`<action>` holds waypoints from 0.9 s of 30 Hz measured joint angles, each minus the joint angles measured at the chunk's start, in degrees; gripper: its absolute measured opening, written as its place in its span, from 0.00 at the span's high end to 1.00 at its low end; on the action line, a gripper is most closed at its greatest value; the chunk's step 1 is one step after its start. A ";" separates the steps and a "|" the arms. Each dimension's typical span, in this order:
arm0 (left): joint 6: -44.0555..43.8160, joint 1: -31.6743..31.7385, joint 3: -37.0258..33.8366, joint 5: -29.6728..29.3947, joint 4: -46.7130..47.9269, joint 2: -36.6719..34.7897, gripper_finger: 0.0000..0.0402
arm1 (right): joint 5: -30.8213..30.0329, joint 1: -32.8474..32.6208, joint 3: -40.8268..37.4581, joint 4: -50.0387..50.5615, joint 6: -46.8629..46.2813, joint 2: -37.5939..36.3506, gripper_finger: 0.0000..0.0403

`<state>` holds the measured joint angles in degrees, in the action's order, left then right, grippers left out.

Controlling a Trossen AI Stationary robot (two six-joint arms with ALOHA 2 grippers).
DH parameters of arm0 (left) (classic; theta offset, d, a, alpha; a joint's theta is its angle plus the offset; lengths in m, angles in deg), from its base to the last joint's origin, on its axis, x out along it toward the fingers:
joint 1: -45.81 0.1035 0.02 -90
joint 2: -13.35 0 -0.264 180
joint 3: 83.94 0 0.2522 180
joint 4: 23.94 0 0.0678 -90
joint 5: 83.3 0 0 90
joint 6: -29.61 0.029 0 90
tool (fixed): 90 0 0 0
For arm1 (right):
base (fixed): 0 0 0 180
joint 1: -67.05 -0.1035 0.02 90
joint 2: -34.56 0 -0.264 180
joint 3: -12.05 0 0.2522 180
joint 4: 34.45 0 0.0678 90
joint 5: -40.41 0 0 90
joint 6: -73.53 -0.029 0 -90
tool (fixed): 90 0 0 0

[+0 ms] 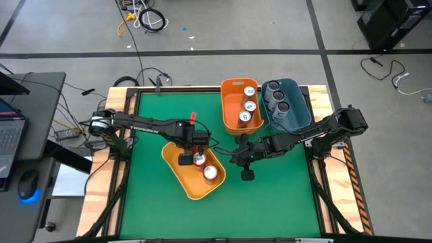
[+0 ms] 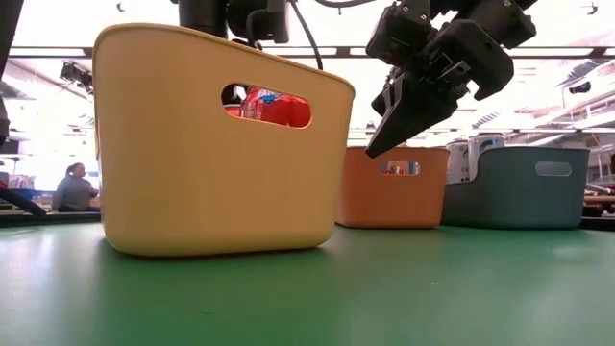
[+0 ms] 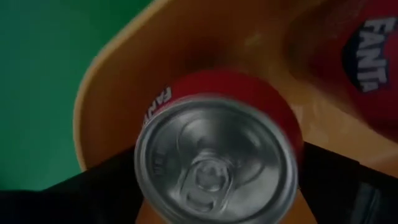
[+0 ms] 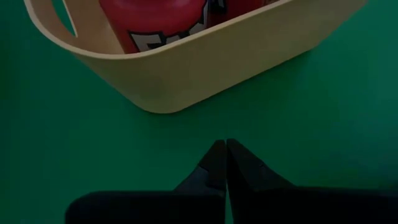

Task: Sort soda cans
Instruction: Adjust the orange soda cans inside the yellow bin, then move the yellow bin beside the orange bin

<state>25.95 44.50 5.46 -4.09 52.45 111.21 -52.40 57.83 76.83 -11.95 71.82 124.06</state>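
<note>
Green surface carries three bins. Yellow bin sits near surface center, angled. Orange bin is up and right of the yellow bin, at the far edge. Blue bin is touching the orange bin's right side. Laptop and mouse are well left of the yellow bin, off the surface. Person in room behind.

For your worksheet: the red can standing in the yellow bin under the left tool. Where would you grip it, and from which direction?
Grip the red can across its round side wall just below the silvery top, coming straight down from above. It stands upright, and the yellow bin walls block a sideways approach.
</note>
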 joint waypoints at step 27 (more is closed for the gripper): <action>-16.54 -10.26 10.07 -7.00 17.57 -14.41 0.70 | 0.00 0.00 0.04 4.14 3.90 -5.33 1.00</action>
<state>9.41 34.25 15.53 -11.09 70.02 96.80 -52.40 57.83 76.87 -7.81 75.72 118.73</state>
